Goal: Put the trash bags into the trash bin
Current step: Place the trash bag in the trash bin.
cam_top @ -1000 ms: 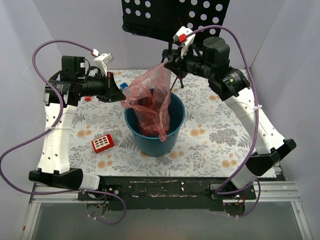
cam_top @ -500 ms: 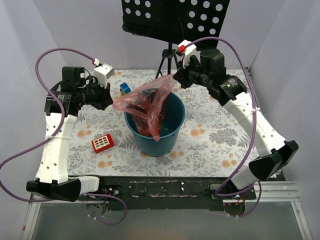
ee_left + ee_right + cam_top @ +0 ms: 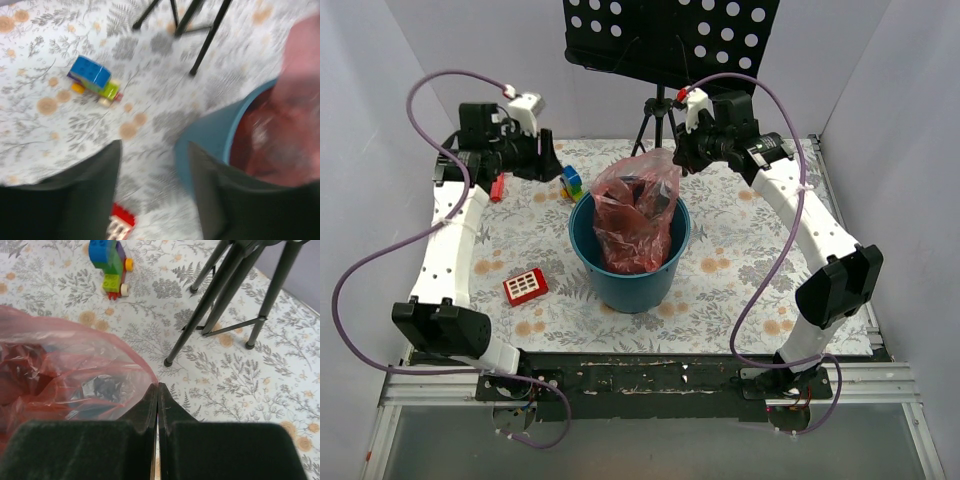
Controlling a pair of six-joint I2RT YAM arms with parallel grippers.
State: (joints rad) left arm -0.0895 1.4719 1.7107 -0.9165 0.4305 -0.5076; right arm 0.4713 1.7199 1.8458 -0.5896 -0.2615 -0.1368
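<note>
1 bag (image 3: 638,215) sits mostly inside bin (image 3: 620,285), top bunched above the rim. right gripper (image 3: 157,390) jaws pinched tight on bag's far top corner. left gripper (image 3: 155,152) partly spread, empty, left of bin, clear of bag.

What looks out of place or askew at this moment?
The trash bag sits bunched in the trash bin, its crumpled top bulging above the rim, not spread over it. The right gripper pinches its far corner; the left gripper is open and empty. Nothing spilled or damaged.
</note>
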